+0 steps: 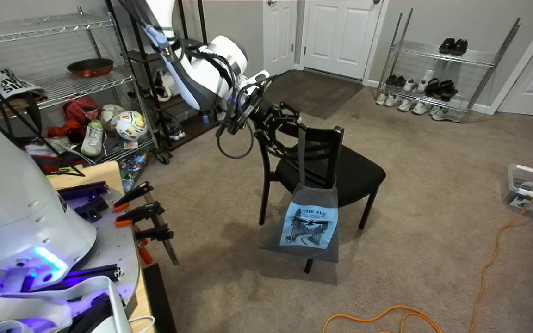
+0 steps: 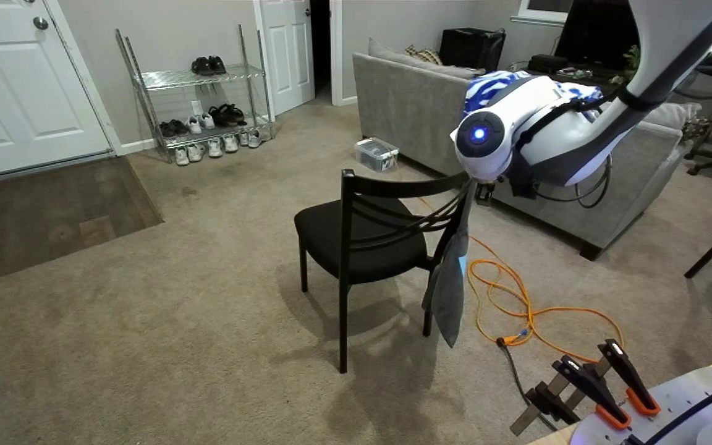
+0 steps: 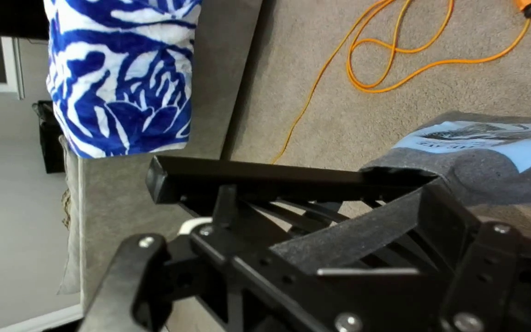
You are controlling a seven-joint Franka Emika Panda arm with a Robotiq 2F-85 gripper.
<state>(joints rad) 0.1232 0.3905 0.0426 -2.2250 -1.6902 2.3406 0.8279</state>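
Observation:
A dark grey tote bag with a light blue printed panel hangs by its strap from the back of a black chair. The bag and chair also show in an exterior view. My gripper is at the top of the chair back, beside the strap. In the wrist view its fingers stand apart, with the grey strap running between them and the chair's dark rail just beyond. I cannot tell whether a finger touches the strap. In an exterior view the wrist hides most of the gripper.
A grey sofa with a blue-and-white cloth stands near the arm. An orange cord lies on the carpet. Clamps jut from the robot's table. Wire shelves and a shoe rack stand by the walls.

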